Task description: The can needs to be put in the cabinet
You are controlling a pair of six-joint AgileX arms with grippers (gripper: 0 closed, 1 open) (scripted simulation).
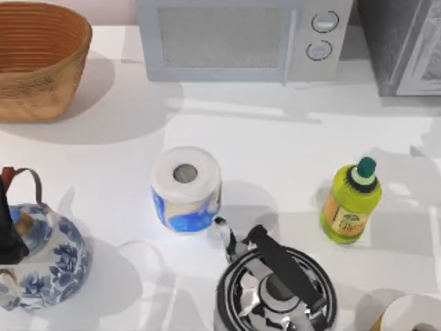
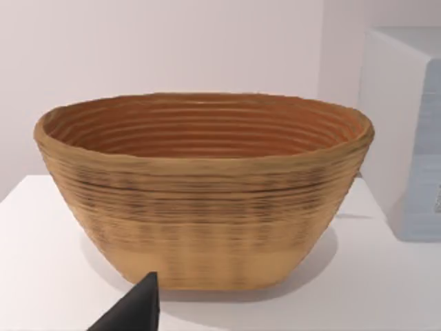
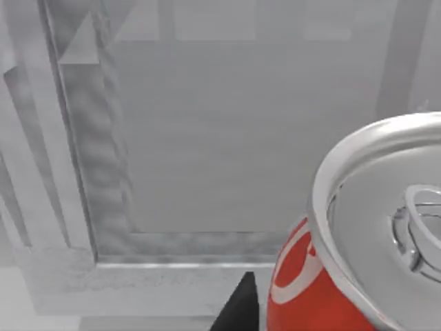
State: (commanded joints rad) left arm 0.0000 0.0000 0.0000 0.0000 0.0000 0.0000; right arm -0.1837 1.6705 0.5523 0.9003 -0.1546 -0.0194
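The red can (image 3: 303, 276) with a silver top (image 3: 386, 207) sits tilted right in front of the right wrist camera. My right gripper (image 3: 324, 317) is shut on it, and one dark finger (image 3: 240, 307) lies against its side. Just beyond it stands the grey cabinet (image 3: 227, 138), showing a framed front panel. The top view shows that cabinet (image 1: 403, 45) at the back right corner. My left gripper (image 1: 7, 238) hangs at the table's left edge, over a teapot, facing a basket.
A wicker basket (image 1: 34, 58) stands back left and a microwave (image 1: 241, 38) back centre. A paper roll (image 1: 185, 187) is mid-table, a green bottle (image 1: 350, 201) to its right. A metal kettle (image 1: 275, 286) and a blue-white teapot (image 1: 45, 265) stand in front.
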